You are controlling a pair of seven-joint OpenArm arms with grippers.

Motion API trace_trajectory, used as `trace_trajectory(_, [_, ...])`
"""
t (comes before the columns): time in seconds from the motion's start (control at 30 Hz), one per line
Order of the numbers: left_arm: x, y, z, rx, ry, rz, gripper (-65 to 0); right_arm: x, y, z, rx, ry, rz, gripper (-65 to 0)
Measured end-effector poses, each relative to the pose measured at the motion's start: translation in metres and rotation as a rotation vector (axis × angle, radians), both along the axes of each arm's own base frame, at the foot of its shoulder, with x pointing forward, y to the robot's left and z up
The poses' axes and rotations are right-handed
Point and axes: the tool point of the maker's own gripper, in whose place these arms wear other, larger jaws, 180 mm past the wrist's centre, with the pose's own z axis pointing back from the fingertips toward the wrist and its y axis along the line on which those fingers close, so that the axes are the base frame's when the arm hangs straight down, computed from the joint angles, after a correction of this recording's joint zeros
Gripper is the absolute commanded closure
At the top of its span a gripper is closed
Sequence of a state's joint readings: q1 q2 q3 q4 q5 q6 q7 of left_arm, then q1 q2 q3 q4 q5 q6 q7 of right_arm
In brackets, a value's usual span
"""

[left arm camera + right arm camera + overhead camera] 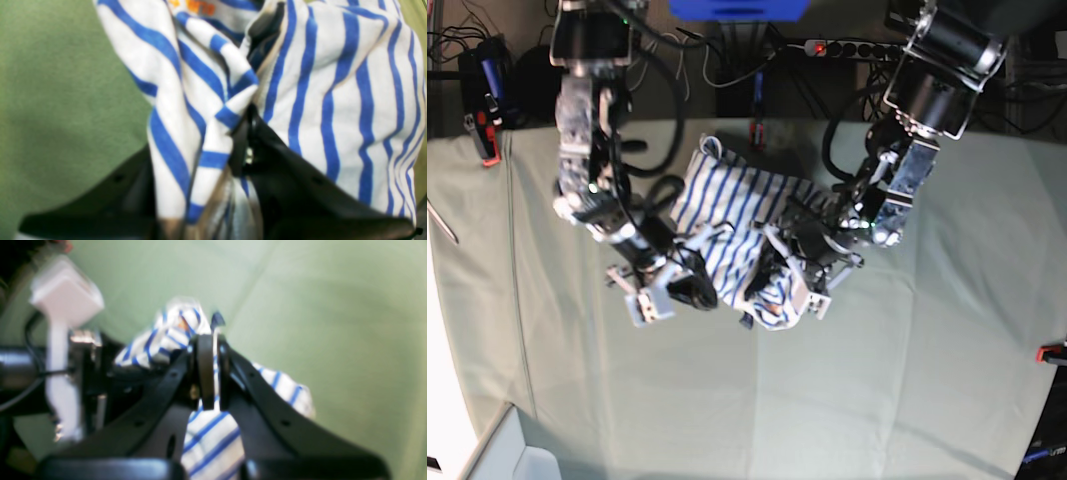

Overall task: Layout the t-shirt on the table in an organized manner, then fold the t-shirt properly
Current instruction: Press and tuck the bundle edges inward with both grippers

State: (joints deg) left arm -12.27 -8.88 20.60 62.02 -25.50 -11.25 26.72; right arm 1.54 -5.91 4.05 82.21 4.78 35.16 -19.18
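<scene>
I was the two-armed robot, and only my left pincer was clamped on the t-shirt [727, 225], which sat bunched near the middle of the table [927, 380] and was not yet spread flat.

My left pincer [245, 133] had its black jaws drawn in tight on a pinch of striped cloth. A thick fold ran down between the jaws, and more fabric billowed above and to the right of them. I judged that I held it there to lift and pull that side outward, since the shirt was still crumpled.

My right pincer [206, 373] was fully closed, with nothing between its pads. The shirt spilled below the jaws and off to their upper left, with bare green table to their right. From overhead, this pincer was moving empty above the near edge of the bundle.

As for writing, a small patch of orange print showed on the fabric just above my left pincer, too blurred to read. I could make out no label or brand.
</scene>
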Motion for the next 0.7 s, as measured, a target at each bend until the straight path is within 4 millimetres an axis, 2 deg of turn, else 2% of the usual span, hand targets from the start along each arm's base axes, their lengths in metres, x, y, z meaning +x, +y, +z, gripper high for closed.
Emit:
trace_trajectory(0.07, [-0.001,0.001,-0.001,0.002,0.002,0.002,-0.1,0.008,0.003,-0.017,0.047,0.046,-0.002,0.0])
trace_trajectory(0.17, [-0.001,0.004,-0.008,-0.001,0.012,0.016,-0.1,0.007,0.005,-0.050,0.079,0.114,-0.012,0.0])
trace_trajectory(0.33, [-0.002,0.009,-0.019,-0.025,0.039,0.035,-0.1,-0.009,-0.023,-0.095,0.163,0.151,-0.105,0.0])
trace_trajectory(0.53, [0.000,0.011,-0.024,-0.039,0.053,0.040,-0.1,-0.014,-0.052,-0.109,0.210,0.122,-0.159,0.0])
trace_trajectory(0.7, [0.000,0.011,-0.025,-0.045,0.054,0.043,-0.1,-0.013,-0.050,-0.106,0.203,0.115,-0.150,0.0])
